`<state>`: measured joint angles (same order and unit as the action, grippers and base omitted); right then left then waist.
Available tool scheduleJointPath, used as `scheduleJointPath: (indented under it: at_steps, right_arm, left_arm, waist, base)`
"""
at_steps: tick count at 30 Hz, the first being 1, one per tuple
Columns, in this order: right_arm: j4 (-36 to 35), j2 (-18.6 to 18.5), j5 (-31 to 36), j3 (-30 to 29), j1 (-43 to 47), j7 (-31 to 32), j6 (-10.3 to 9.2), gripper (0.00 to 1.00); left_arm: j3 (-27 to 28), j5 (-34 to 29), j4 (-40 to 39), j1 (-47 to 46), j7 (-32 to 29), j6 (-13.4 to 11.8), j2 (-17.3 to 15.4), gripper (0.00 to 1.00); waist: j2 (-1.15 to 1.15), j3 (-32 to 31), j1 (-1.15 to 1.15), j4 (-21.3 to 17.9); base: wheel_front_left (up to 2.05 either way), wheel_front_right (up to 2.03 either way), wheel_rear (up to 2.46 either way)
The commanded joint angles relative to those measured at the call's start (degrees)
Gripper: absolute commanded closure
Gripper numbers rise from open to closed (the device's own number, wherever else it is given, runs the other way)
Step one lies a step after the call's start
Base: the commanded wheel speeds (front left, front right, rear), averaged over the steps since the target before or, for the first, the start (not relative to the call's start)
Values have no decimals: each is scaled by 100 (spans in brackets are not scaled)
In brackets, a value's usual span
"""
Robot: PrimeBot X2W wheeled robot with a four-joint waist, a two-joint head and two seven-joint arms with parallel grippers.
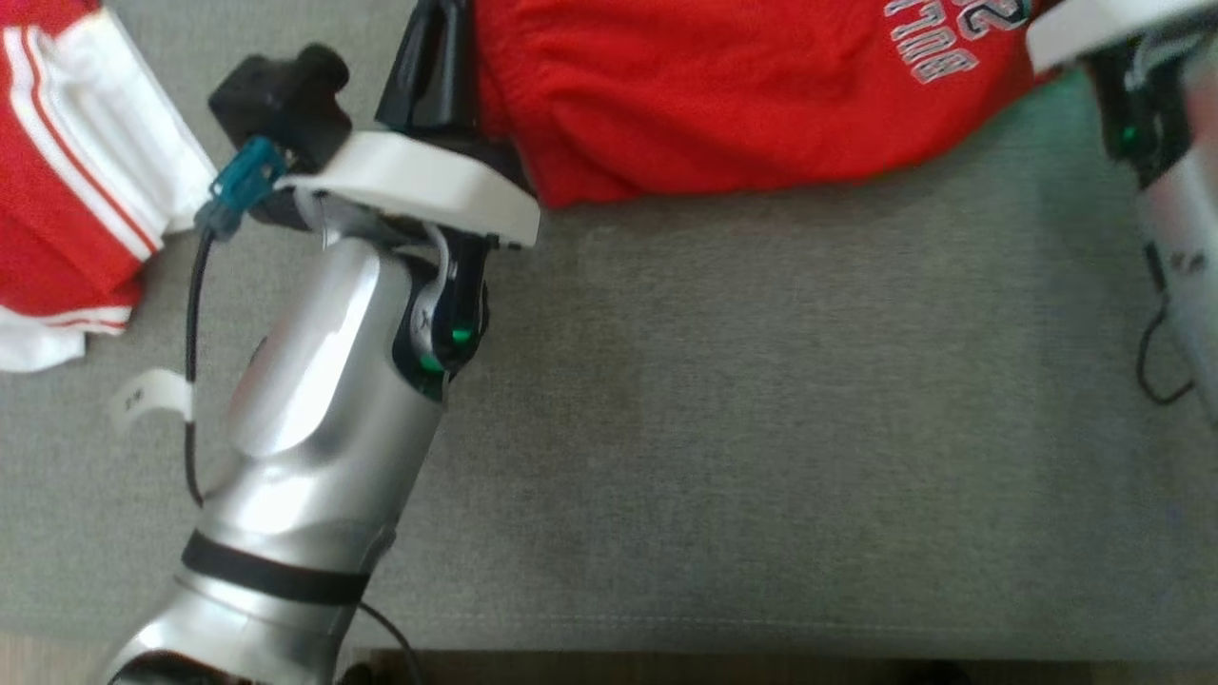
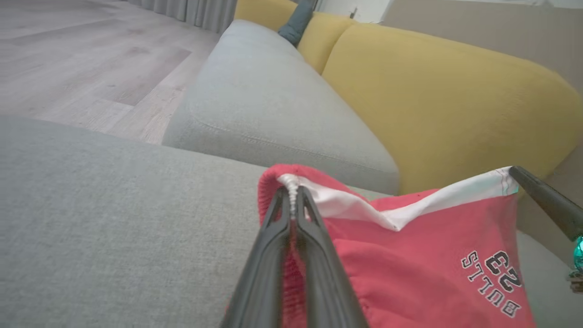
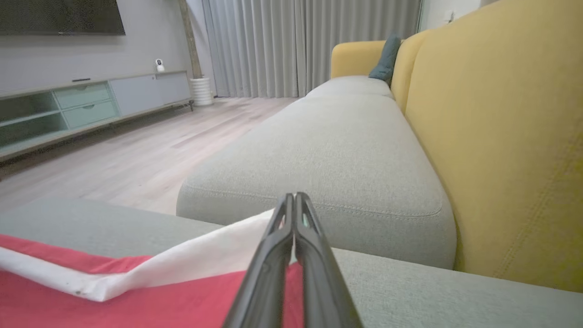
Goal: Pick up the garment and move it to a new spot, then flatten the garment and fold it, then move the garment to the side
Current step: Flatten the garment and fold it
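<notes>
So that the garment (image 2: 410, 255) spreads flat, we clamp its white hem (image 2: 360, 207) in left gripper (image 2: 291, 190) and right gripper (image 3: 294, 199), well apart.

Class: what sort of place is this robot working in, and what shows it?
Probably a home living room: a grey and yellow sofa, a low cabinet under a wall screen, and long curtains.

You had a grey sofa seat (image 3: 346, 150) with a yellow backrest (image 3: 501, 136) in front of you, pale wooden floor (image 3: 136, 150) beside it, grey curtains (image 3: 309, 45) at the far end, and a low cabinet (image 3: 91, 105) along the wall.
</notes>
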<state>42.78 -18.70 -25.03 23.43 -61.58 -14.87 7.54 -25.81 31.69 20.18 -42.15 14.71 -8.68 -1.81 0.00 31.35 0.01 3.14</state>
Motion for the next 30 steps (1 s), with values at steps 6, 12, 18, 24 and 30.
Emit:
scheduleJointPath:
  at_steps: [6,12,18,24,30]
  right_arm:
    - [630,146,277,-132,-673,-13,-5,100]
    - [1188,250,669,-509,-970,-13,-5,0]
    - [1511,508,650,-643,-710,-13,-5,0]
    - [2139,471,550,-315,-333,258,-5,0]
    - [2496,594,159,140,138,1113,-5,0]
  left_arm:
    - [-142,173,-21,-353,29,-194,-107,93]
    - [-224,303,-69,-347,29,-263,-107,0]
    - [-213,183,-164,-18,29,-378,-107,0]
    - [-108,41,-267,426,29,-392,-107,0]
    - [19,-33,-373,875,29,-376,-107,0]
  waist:
    - [0,441,-1,253]
    - [0,560,-1,319]
    - [0,377,-1,286]
    - [0,80,-1,225]
    - [0,-257,-1,197]
  base:
    - [0,0,0]
    - [0,0,0]
    - [0,0,0]
    - [0,0,0]
    - [0,0,0]
